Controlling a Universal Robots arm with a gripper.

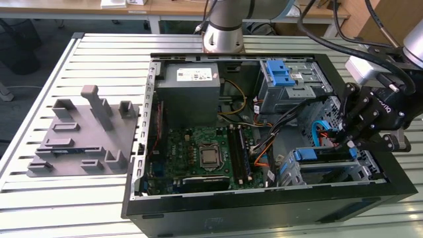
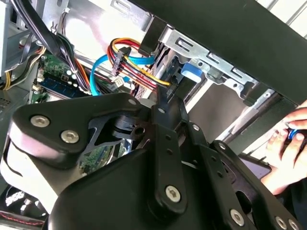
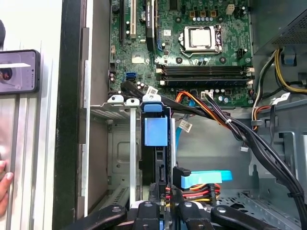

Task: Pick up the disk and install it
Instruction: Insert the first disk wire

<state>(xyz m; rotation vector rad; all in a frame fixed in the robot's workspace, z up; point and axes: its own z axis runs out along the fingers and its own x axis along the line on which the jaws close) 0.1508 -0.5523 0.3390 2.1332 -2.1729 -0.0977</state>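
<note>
The disk (image 3: pixel 156 130) stands on edge in a slot of the silver drive cage (image 3: pixel 120 143) at the front corner of the open computer case (image 1: pixel 264 208). Its blue bracket end faces up and its dark edge runs down toward my fingers. In the exterior view the disk (image 1: pixel 310 154) sits in the cage (image 1: pixel 324 171) at the exterior view's right. My black gripper (image 1: pixel 347 144) hangs just over that cage. Both wrist views show the gripper (image 3: pixel 164 208) (image 2: pixel 165 98) with its fingers closed in on the disk's thin edge, beside the blue tab (image 2: pixel 192 72).
Red, yellow and blue cables (image 3: pixel 201 184) bundle close beside the disk. A second cage with a blue latch (image 1: pixel 281 74), a grey power-supply box (image 1: pixel 191 94) and the motherboard (image 1: pixel 205 153) fill the case. A grey fixture plate (image 1: pixel 79 139) lies outside. A person's hand (image 2: pixel 288 139) and a phone (image 3: pixel 19 72) are beside the case.
</note>
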